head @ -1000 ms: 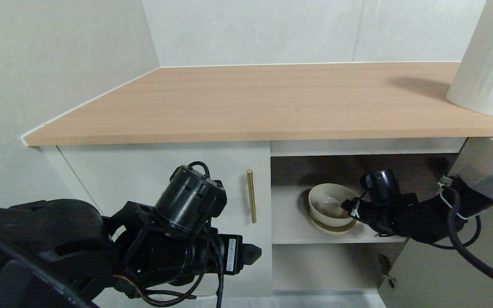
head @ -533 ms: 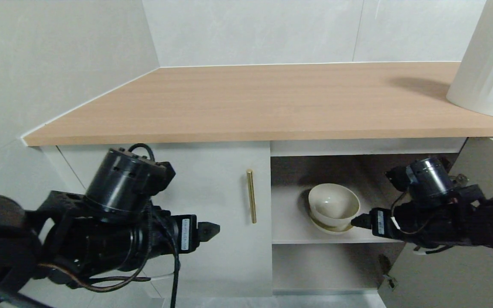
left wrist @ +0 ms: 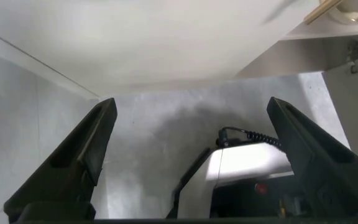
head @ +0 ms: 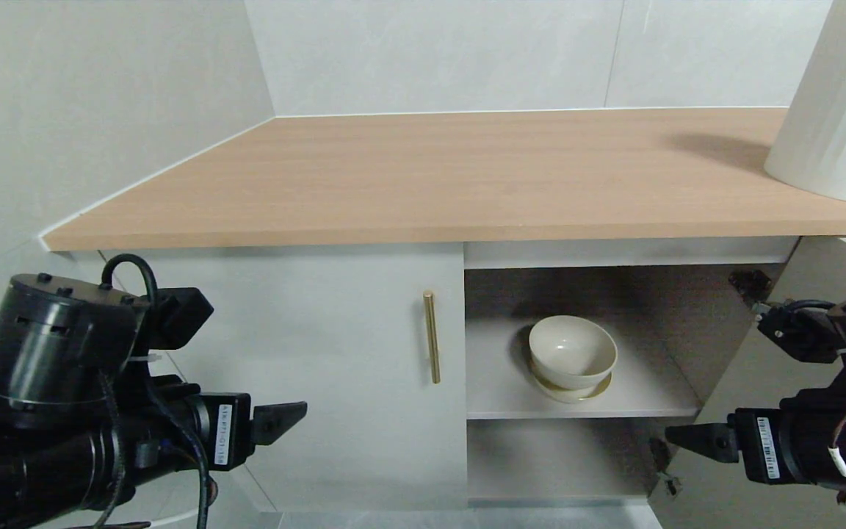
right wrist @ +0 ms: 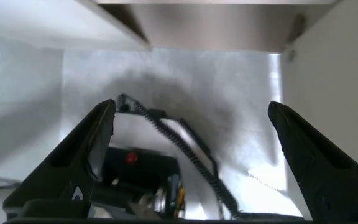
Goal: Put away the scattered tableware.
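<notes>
A cream bowl [head: 573, 351] is seen inside the cabinet [head: 614, 252], set on a small plate [head: 573, 394] on the upper shelf [head: 651, 393] of its open right half. The left claw [left wrist: 191, 106] is held before the cabinet's closed door [head: 335, 323], with its fingers spread wide apart. The right claw [right wrist: 191, 107] is held low before the cabinet's open half, its fingers equally apart.
</notes>
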`<state>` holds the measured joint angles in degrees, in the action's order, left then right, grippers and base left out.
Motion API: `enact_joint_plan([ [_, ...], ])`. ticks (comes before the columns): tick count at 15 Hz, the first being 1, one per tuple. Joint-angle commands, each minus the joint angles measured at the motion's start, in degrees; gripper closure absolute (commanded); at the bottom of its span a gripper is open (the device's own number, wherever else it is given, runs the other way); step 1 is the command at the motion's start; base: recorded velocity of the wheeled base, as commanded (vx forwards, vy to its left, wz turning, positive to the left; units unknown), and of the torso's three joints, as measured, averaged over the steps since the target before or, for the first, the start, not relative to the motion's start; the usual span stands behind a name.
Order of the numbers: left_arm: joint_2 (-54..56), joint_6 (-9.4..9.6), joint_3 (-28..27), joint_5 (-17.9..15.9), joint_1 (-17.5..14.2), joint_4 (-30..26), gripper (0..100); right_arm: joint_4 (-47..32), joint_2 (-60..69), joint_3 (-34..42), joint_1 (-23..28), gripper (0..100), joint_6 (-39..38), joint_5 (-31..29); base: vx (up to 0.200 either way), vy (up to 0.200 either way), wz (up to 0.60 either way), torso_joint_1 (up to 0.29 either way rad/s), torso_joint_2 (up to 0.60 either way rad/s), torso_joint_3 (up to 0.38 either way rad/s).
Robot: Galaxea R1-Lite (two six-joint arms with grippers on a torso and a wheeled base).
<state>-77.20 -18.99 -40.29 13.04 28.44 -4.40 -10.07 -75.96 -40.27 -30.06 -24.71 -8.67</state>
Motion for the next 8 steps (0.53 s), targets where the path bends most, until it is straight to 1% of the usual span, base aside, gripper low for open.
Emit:
enact_joint_plan([
  [1, -0.8, -0.08, 0.4, 0.0, -0.1, 0.0, 0, 0.1, 1.0, 0.2, -0.1, 0, -0.1, 0.0, 0.0, 0.0, 0.0, 0.0, 0.0, 0.0],
  [4, -0.8, -0.08, 0.8, 0.1, 0.6, -0.1, 0, 0.0, 0.8, 0.3, -0.2, 0, 0.0, -0.1, 0.0, 0.0, 0.0, 0.0, 0.0, 0.0],
  [8, -0.9, -0.08, 1.0, 0.1, 0.8, -0.1, 0, 0.0, 0.3, 0.5, -0.3, 0, 0.1, 0.0, -0.2, 0.0, 0.0, 0.005, 0.0, 0.002],
])
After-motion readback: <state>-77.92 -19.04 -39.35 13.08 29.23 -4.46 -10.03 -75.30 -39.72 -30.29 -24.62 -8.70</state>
